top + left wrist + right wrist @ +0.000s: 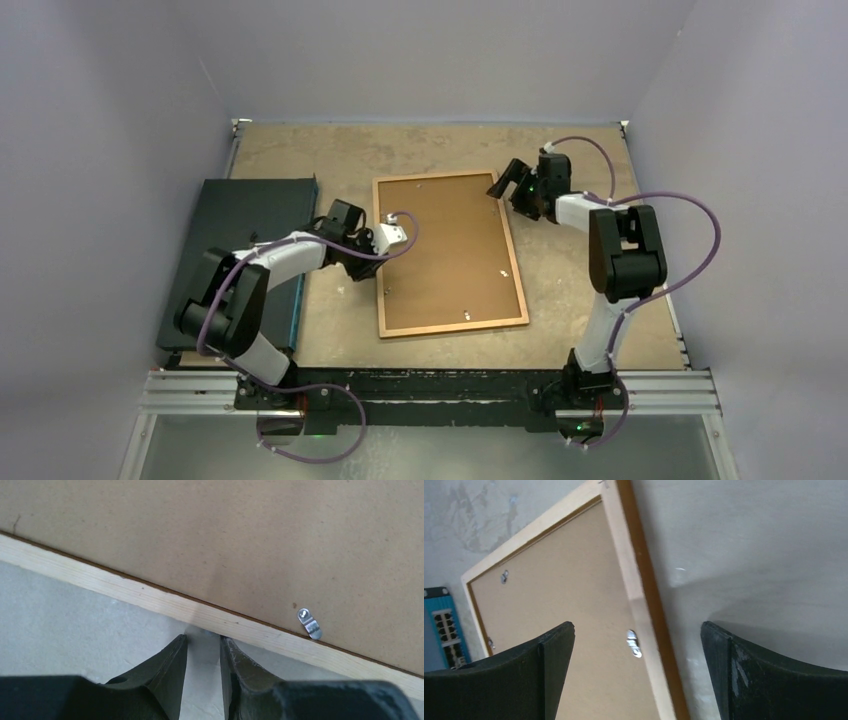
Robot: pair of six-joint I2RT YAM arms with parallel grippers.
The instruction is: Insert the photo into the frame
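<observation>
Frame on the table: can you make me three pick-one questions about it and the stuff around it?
1. Next to the frame, the dark box lies: A on top of it B to its left C to its right
2. What colour is the board in the frame? A brown B green C white
3. The right gripper is: A shut on the frame B holding a photo C open
B: the top view shows it past the frame's left edge. A: plain brown. C: its jaws stand wide apart.
</observation>
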